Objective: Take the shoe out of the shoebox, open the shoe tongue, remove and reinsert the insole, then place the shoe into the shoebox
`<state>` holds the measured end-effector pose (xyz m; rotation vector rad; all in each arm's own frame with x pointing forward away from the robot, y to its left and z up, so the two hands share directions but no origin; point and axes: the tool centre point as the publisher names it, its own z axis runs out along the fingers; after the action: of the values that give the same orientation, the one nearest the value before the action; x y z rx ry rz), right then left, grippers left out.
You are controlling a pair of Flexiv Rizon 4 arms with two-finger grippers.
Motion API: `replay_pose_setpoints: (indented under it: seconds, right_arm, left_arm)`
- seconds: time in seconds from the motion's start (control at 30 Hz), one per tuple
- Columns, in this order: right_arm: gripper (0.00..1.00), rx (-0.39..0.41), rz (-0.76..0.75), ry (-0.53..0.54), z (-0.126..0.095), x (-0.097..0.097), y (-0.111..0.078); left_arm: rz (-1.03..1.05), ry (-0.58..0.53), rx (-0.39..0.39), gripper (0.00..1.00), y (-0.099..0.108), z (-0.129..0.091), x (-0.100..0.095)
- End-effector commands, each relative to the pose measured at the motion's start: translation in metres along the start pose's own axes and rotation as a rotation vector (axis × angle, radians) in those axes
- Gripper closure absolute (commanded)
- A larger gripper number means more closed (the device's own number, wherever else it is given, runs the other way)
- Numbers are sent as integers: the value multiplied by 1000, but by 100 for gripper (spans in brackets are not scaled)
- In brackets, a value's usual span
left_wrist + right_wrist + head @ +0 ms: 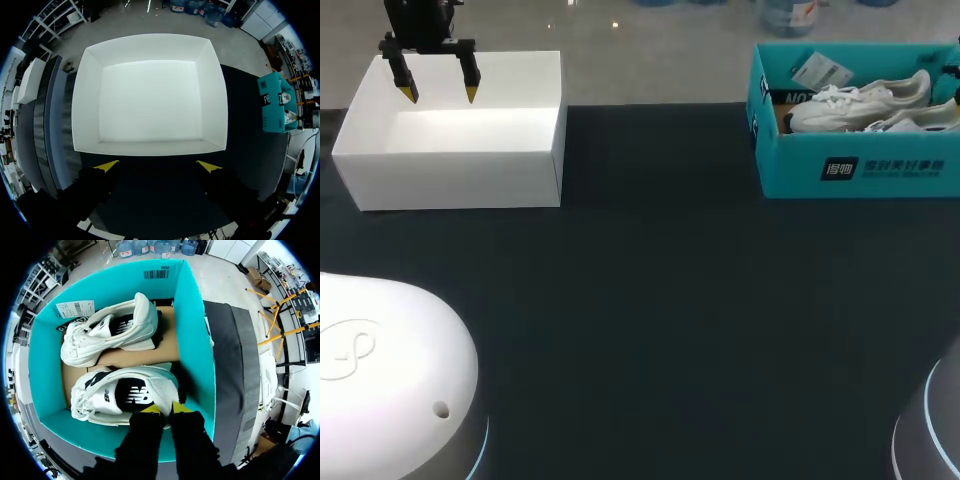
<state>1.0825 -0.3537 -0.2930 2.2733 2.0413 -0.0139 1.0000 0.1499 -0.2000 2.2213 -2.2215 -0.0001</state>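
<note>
A teal shoebox stands at the table's far right with two white sneakers lying in it. In the right wrist view my right gripper is down inside the shoebox, its yellow tips pinched together on the heel rim of the nearer sneaker. The second sneaker lies upright beyond it, on brown cardboard. In the head view both sneakers show over the box wall, and the right arm is almost wholly out of frame. My left gripper hangs open over the white box, holding nothing.
An open white box sits at the far left, and its inside is bare under the left gripper. A paper tag lies in a corner of the shoebox. Dark tabletop spreads between the boxes.
</note>
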Motion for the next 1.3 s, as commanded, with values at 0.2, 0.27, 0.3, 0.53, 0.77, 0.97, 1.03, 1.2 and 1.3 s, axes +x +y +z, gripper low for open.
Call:
replay_pose_setpoints:
  seconds: [0.2,0.27,0.3,0.53,0.77,0.97,1.03,1.2,1.3]
  right_arm:
    - [100,-21,32,-29,-63,-14,9]
    - [100,-22,40,-38,-75,-16,12]
    - [100,-29,39,-42,-81,-17,14]
    - [100,-71,56,-68,-133,-22,24]
    - [100,-133,65,-100,-180,-18,29]
    - [100,-146,73,-99,-200,-9,31]
    - [100,-145,79,-95,-205,-6,31]
    - [100,-159,91,-89,-219,0,31]
    - [100,-160,104,-85,-225,3,29]
  left_arm:
    - [0,0,0,0,0,0,0]
    - [0,0,0,0,0,0,0]
    - [0,0,0,0,0,0,0]
    - [0,0,0,0,0,0,0]
    - [0,0,0,0,0,0,0]
    - [0,0,0,0,0,0,0]
    - [0,0,0,0,0,0,0]
    - [0,0,0,0,0,0,0]
    - [0,0,0,0,0,0,0]
